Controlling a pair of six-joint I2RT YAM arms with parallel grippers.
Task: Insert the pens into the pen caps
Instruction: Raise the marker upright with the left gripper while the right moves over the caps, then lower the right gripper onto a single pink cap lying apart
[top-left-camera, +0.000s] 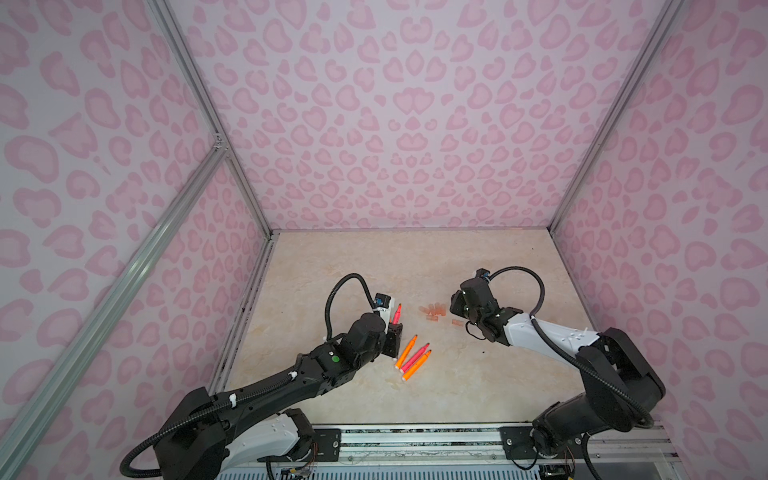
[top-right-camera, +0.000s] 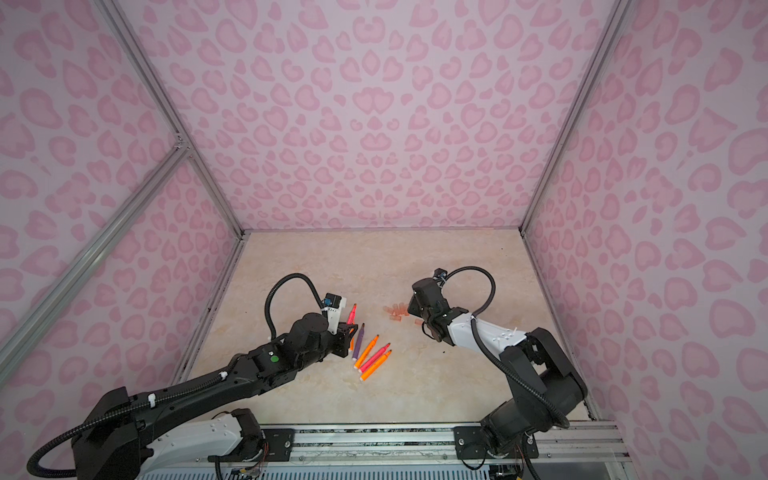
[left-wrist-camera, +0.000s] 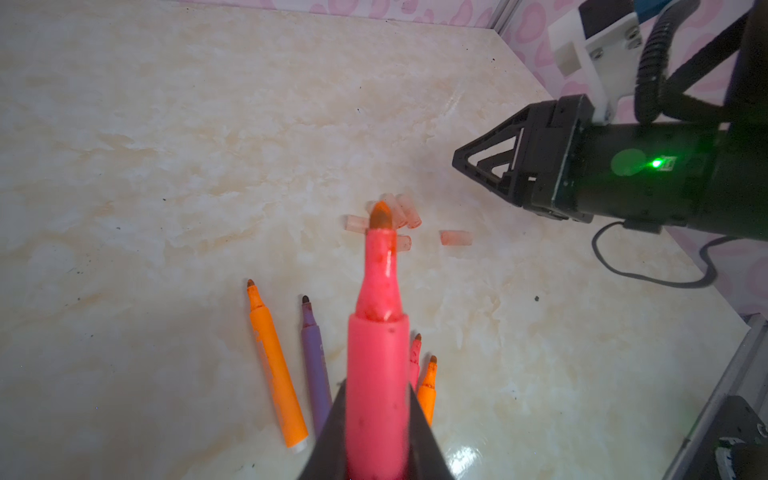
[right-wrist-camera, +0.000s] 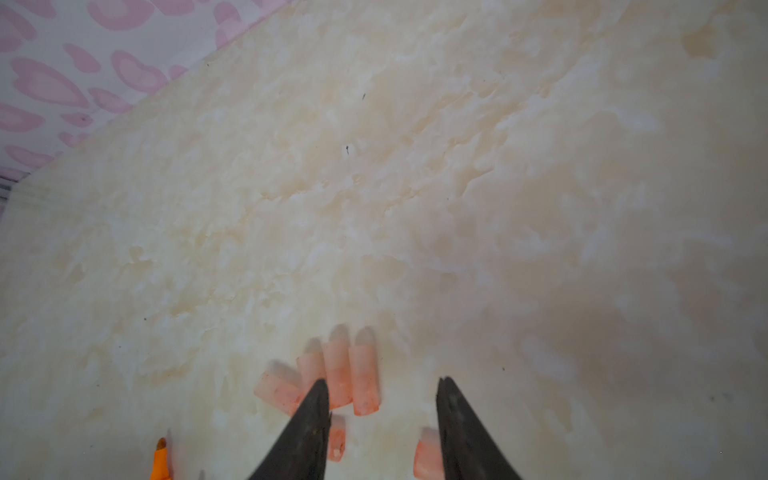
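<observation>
Holding pen: left hand (left-wrist-camera: 376, 388) is clamped on the pink-red pen (left-wrist-camera: 378, 340), tip aimed toward the caps, likely presenting it for capping.
Right hand (right-wrist-camera: 383, 380): jaws apart, empty, poised over the pen caps (right-wrist-camera: 363, 374), seemingly choosing one.
Caps' place: clustered on the bench (top-left-camera: 415, 266).
Other pens (top-left-camera: 411, 357): lying together beside the left hand.

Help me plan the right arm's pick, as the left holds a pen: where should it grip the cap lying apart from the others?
Grip the lone cap across its middle, from straight above. It lies flat on the table, a short tube with both long sides free, apart from the cluster. Leave its ends clear for the pink pen. The right gripper is open nearby.
</observation>
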